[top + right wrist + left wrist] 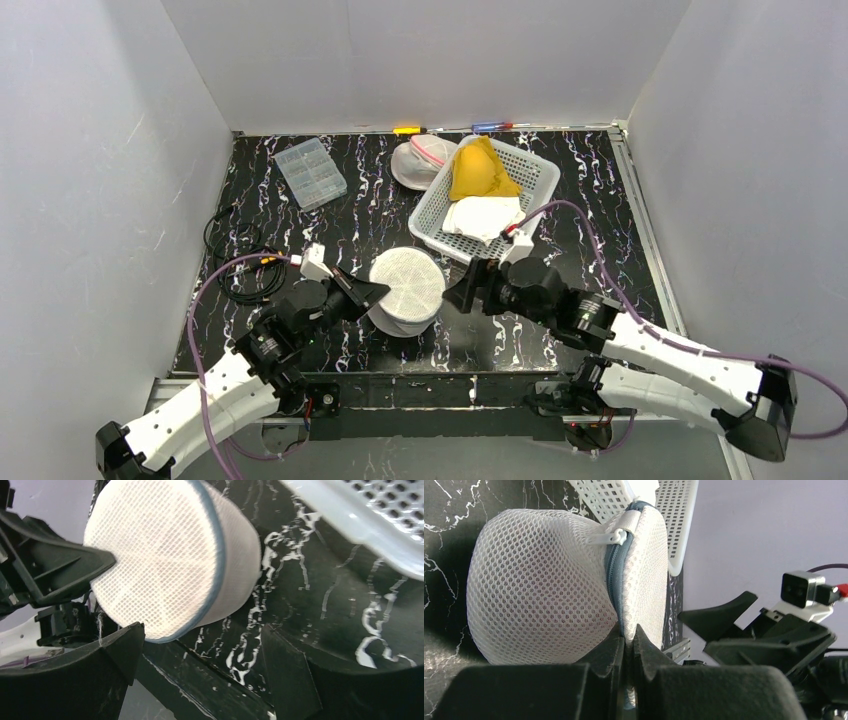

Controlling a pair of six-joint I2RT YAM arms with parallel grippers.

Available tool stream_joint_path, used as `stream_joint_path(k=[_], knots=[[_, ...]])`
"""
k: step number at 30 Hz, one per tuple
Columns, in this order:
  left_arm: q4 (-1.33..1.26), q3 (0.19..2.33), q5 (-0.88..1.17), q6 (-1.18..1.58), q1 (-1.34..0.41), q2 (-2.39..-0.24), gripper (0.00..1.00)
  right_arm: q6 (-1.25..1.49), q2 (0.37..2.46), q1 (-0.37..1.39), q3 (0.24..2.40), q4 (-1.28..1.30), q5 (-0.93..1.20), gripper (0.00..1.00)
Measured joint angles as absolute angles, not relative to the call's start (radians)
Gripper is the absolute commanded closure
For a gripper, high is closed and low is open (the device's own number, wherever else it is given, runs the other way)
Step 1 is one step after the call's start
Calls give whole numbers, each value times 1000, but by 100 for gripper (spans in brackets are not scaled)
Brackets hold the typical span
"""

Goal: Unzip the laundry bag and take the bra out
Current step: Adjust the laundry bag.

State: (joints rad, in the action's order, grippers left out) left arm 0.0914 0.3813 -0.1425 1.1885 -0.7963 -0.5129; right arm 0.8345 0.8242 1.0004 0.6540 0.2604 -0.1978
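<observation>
The white mesh laundry bag [407, 290] stands as a round puck on the black marbled table, its grey zipper [613, 575] closed and its white pull [606, 537] at the top. My left gripper [378, 293] is shut on the bag's zipper seam [629, 635] at its left side. My right gripper [462, 290] is open and empty just right of the bag, one finger [120, 645] at the bag's edge [165, 555], the other [285, 665] over bare table. The bra is hidden.
A white basket [540, 175] behind the bag holds a yellow cloth [480, 170] and a white cloth [482, 215]. A white pouch with pink trim [422, 160] lies beside it. A clear organiser box [310, 172] and a black cable [240, 265] lie at left.
</observation>
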Motion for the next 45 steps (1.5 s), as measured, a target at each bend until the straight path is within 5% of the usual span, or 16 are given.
stream_joint_path(k=[8, 20, 23, 28, 37, 45], knots=[[86, 368, -166, 1243, -796, -479, 100, 931, 947, 1147, 611, 89, -303, 32], [127, 335, -168, 1275, -796, -459, 97, 1019, 1103, 1147, 585, -36, -330, 52], [142, 335, -167, 1270, -796, -460, 87, 1031, 1134, 1147, 587, -45, -322, 62], [184, 337, -158, 1244, -796, -442, 44, 1024, 1115, 1148, 590, -51, -319, 99], [432, 491, -165, 1104, -797, -435, 17, 960, 1053, 1127, 648, 57, -247, 99], [445, 556, -110, 926, -797, -523, 16, 894, 990, 989, 656, 154, -38, 99]])
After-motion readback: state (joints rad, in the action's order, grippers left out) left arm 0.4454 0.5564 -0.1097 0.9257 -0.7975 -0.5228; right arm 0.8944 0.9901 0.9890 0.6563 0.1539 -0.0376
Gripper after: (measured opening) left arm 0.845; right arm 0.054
